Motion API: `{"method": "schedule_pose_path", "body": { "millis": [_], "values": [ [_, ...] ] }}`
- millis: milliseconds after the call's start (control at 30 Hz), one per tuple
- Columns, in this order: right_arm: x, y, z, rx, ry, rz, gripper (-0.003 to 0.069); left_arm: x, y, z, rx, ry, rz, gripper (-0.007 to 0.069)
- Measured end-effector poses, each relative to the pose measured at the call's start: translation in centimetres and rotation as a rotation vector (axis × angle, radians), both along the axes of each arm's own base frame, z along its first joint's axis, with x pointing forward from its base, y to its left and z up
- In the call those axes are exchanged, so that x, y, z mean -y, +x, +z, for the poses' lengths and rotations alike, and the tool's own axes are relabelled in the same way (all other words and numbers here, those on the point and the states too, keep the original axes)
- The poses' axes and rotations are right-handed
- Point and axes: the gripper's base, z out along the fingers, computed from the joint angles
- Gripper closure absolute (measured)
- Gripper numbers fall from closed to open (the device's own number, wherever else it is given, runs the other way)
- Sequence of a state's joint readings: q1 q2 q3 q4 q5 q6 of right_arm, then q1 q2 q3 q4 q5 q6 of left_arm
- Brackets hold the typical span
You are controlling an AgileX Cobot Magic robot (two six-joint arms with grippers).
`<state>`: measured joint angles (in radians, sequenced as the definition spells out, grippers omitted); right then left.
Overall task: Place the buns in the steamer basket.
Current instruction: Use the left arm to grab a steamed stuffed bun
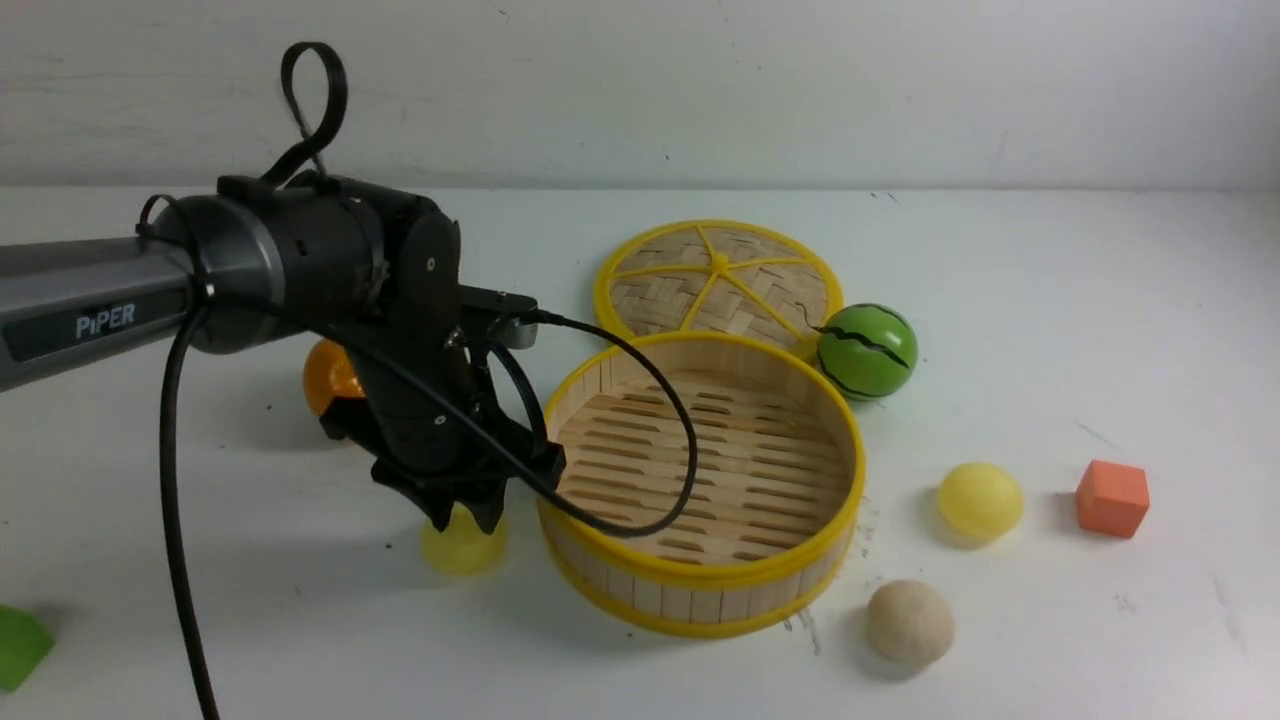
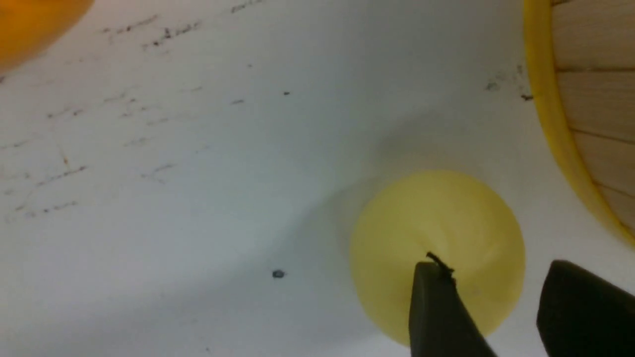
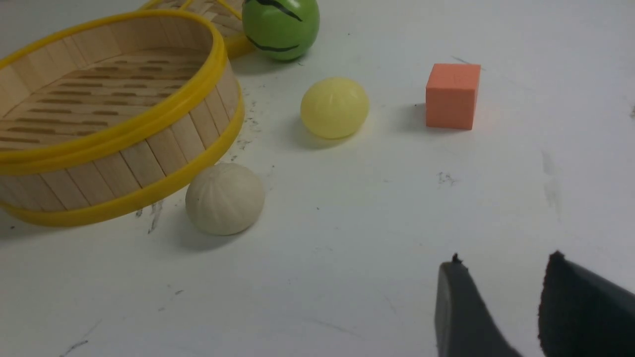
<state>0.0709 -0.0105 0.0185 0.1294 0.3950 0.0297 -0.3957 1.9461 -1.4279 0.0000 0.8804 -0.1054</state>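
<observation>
Three buns to move, none inside the steamer basket (image 1: pixel 700 600), bare down to its slatted floor. Nearest pale yellow bun (image 1: pixel 462 548) (image 2: pixel 436 218) on the table just beside the basket's left wall, directly beneath the left gripper (image 1: pixel 465 512) (image 2: pixel 496 265). Jaws of that gripper apart and empty, bare table visible through the gap in the left wrist view, one fingertip (image 2: pixel 431 297) over the bun's crown rather than beside it. Second pale yellow bun (image 1: pixel 980 500) (image 3: pixel 335 106) and beige bun (image 1: pixel 908 622) (image 3: pixel 225 198) on the basket's right side, apart from each other, the beige one close to the wall. Right gripper (image 3: pixel 503 263) low over bare table, well apart from both, jaws parted a moderate way, holding nothing.

Judging by that: reach-and-grasp step on the first bun, task barely begun. Likely trouble: an off-centre descent, pressing a finger onto the dome and squirting the smooth ball sideways, toward the orange (image 1: pixel 328 378) or against the basket wall. Closing too high risks pinching only the crown and dropping the bun during the lift. Also worth watching: black cable (image 1: pixel 690 440) drooping across the basket's mouth, liable to catch on the yellow rim or sweep the bun out at release. Little room beside the wall, so a nudge to the basket possible too.
</observation>
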Motion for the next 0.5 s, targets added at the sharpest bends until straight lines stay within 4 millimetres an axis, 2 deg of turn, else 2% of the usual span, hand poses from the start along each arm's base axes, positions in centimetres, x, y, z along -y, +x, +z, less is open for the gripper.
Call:
{"method": "schedule_pose_path", "body": {
  "millis": [167,333,500],
  "values": [
    [0.0,0.0,0.0,0.0,0.0,0.0,0.0418,0.04,0.26,-0.69,0.0,0.01,-0.006,0.0351],
    [0.0,0.0,0.0,0.0,0.0,0.0,0.0418,0.02,0.58,-0.82,0.026,0.02,-0.017,0.0431],
    [0.0,0.0,0.0,0.0,0.0,0.0,0.0418,0.01,0.62,-0.87,0.025,0.024,-0.018,0.0592]
  ]
}}
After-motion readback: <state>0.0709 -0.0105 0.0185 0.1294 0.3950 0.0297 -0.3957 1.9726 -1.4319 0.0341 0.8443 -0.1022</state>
